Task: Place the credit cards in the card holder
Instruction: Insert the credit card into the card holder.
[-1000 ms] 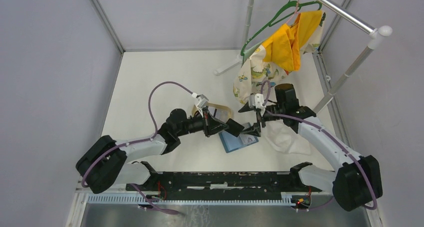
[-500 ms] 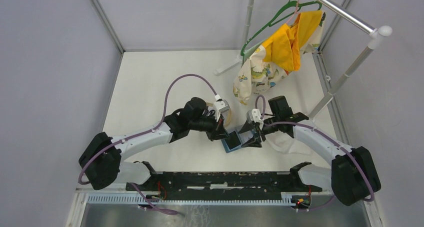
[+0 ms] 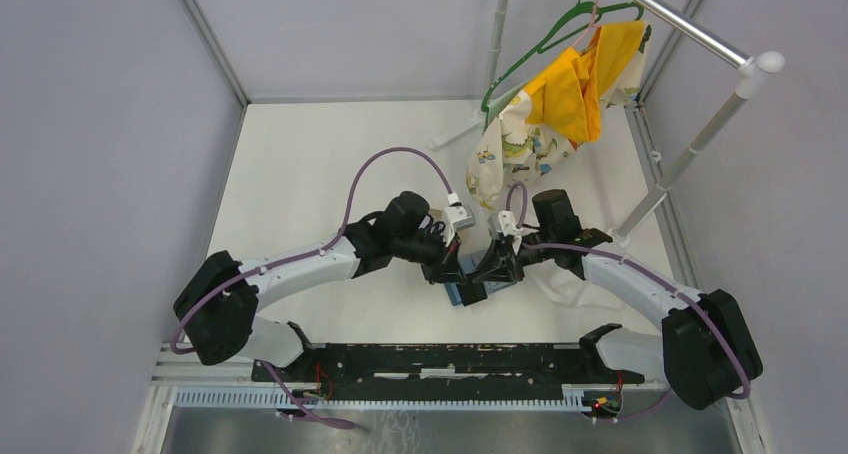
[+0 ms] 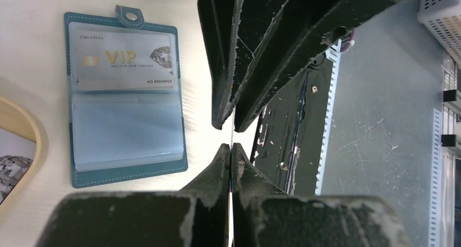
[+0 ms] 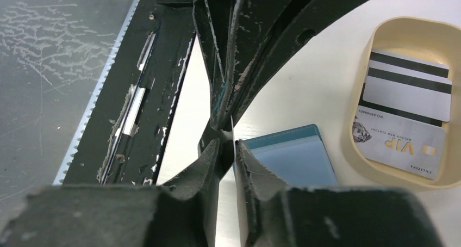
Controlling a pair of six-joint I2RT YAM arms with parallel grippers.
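Left wrist view: credit card point(image 4: 232, 137) in left gripper point(image 4: 231, 152) shows only edge-on.

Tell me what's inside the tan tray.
The tray holds two striped cards overlapping a VIP card. Whatever lies beneath them is covered.

A fixed top camera looks steeply down from above and behind the arm bases, taking in the whole table point(image 3: 300, 154). Two wrist cameras, set tight behind the left gripper point(image 4: 230, 149) and right gripper point(image 5: 231, 146), face each other. Both show the card holder point(image 4: 125, 94) beside the jaws.
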